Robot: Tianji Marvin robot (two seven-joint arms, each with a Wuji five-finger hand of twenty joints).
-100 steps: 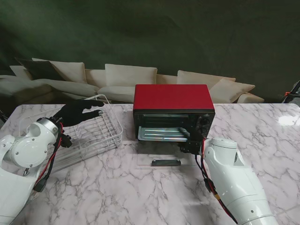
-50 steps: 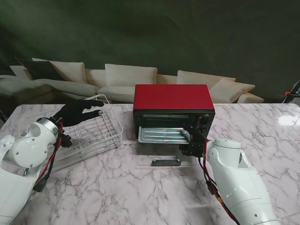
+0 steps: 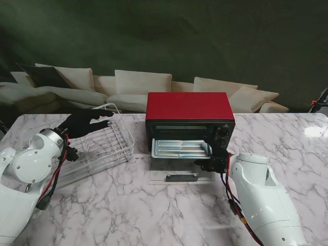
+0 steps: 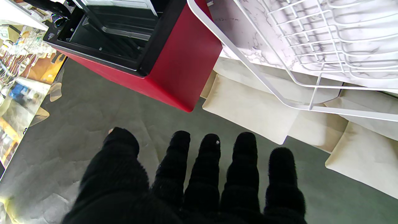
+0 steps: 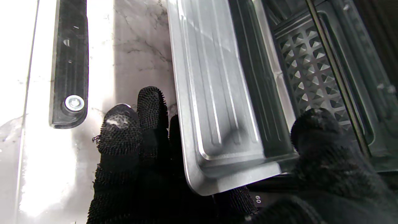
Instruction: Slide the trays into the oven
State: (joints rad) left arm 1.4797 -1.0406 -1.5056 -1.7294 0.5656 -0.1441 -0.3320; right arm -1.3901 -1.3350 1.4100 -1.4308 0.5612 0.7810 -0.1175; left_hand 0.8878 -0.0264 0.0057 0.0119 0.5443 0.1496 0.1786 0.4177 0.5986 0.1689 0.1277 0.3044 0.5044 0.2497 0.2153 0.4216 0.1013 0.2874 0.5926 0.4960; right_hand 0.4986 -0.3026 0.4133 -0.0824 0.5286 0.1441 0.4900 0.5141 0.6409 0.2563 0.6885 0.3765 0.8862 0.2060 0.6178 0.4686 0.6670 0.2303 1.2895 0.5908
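Observation:
The red oven stands mid-table with its glass door folded down flat. A silver tray lies in the oven mouth, its front part sticking out over the door. My right hand is opening at the tray's right front corner. In the right wrist view the thumb lies on top of the tray and fingertips show beside its front edge. My left hand hovers open, fingers spread, over a white wire rack. The left wrist view shows that hand holding nothing.
The door's black handle lies nearest me on the marble table. The wire rack sits left of the oven. Beige sofas stand beyond the table's far edge.
My right hand has shifted a little nearer to me and to the right, and the tray's front edge has come out with it. The left hand has stayed put.

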